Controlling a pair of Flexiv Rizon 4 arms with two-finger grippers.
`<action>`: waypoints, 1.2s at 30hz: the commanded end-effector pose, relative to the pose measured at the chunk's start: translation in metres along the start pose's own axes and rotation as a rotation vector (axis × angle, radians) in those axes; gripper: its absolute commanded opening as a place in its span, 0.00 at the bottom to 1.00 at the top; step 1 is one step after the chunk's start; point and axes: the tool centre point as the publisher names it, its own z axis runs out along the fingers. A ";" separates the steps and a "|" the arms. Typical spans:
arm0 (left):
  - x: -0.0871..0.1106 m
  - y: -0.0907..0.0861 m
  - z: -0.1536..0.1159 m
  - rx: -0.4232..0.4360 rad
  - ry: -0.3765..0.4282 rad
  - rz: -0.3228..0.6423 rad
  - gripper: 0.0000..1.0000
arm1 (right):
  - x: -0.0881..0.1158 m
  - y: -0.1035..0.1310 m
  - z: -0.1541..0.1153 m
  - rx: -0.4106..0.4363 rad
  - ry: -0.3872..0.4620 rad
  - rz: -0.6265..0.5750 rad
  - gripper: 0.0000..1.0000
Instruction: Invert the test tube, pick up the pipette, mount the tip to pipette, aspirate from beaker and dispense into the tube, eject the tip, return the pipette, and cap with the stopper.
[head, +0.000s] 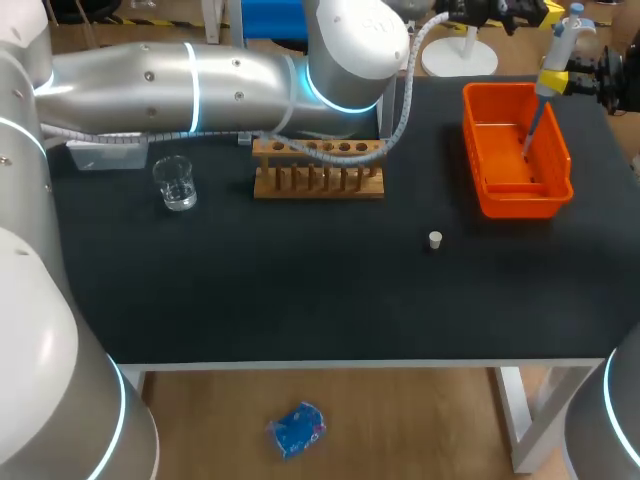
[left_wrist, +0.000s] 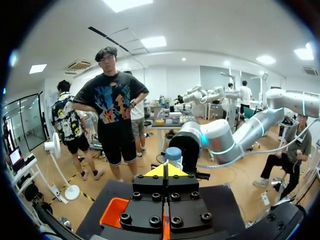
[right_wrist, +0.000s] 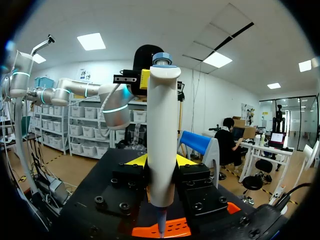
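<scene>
My right gripper (head: 556, 82) (right_wrist: 161, 162) is shut on the white pipette (head: 562, 42) (right_wrist: 162, 130), holding it tilted with its thin tip over the orange bin (head: 500, 190) (right_wrist: 150, 231). My left gripper (head: 525, 12) (left_wrist: 166, 170) is shut and empty, just left of the pipette's blue top (left_wrist: 173, 153). The beaker (head: 176, 183) stands at the left of the table. A wooden tube rack (head: 318, 168) sits in the middle, and I cannot make out a test tube in it. The small white stopper (head: 435, 239) lies on the mat in front of the bin.
A white stand base (head: 458, 56) sits on the floor beyond the table's far edge, left of the bin. My left arm and its cable (head: 400, 110) stretch over the rack's back. A grey block (head: 105, 152) lies at the far left.
</scene>
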 end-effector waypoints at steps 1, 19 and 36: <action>0.000 0.005 0.002 0.025 0.002 0.000 0.00 | 0.000 0.001 0.000 0.000 -0.001 -0.001 0.00; 0.001 0.008 0.005 0.017 0.009 -0.005 0.00 | 0.000 0.001 0.000 0.000 -0.001 -0.001 0.00; 0.001 0.011 0.008 0.006 0.018 -0.011 0.00 | 0.000 0.001 0.000 0.000 -0.001 -0.001 0.00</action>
